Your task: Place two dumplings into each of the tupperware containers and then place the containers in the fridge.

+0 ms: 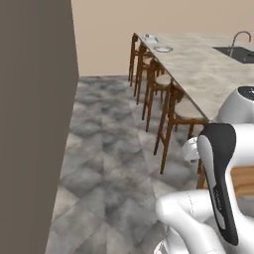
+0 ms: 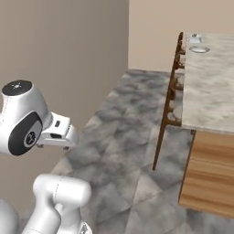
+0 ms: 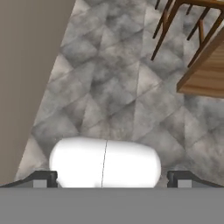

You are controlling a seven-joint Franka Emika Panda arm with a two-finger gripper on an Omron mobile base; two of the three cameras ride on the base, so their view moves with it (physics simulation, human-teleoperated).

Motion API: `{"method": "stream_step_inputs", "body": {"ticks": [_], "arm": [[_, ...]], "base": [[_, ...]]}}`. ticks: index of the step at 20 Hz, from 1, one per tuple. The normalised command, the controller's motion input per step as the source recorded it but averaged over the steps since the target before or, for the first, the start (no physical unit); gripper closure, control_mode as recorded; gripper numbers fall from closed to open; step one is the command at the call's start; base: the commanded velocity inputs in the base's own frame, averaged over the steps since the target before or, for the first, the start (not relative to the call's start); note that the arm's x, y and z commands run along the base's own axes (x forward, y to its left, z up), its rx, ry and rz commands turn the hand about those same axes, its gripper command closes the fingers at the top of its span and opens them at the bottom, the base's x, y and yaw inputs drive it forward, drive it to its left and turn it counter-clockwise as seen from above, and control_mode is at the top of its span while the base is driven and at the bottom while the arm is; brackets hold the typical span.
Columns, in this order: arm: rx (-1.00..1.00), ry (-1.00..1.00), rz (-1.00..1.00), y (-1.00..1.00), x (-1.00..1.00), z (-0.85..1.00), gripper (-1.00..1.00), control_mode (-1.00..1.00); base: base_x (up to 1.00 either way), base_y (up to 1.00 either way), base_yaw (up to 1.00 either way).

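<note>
My gripper (image 3: 112, 180) is open, its two dark fingertips (image 3: 43, 179) standing wide apart with nothing between them. It looks down at the grey stone floor (image 3: 118, 87), well above it. The dumplings, the tupperware containers and the fridge are out of view. At the far end of the island counter lie a round grey-rimmed dish (image 1: 162, 49) and a small pale thing (image 1: 151, 38), both too small to make out.
A long stone-topped island counter (image 1: 198, 69) runs along the right, with several wooden stools (image 1: 168, 109) tucked under its near side and a sink with a faucet (image 1: 240, 49) further right. A tall taupe panel (image 1: 34, 124) closes the left side. Grey floor lies between them.
</note>
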Motion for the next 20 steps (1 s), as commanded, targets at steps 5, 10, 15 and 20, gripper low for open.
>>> {"method": "stream_step_inputs", "body": {"ticks": [5, 10, 15, 20], "arm": [[0.0, 0.0, 0.0, 0.0, 0.0, 0.0, -1.0, 1.0], [0.0, 0.0, 0.0, 0.0, 0.0, 0.0, -1.0, 1.0], [0.0, 0.0, 0.0, 0.0, 0.0, 0.0, -1.0, 1.0], [0.0, 0.0, 0.0, 0.0, 0.0, 0.0, -1.0, 1.0]], "base": [[1.0, 0.81, -0.1], [1.0, 0.67, -0.04], [1.0, 0.37, 0.0], [1.0, 0.21, 0.0]]}}
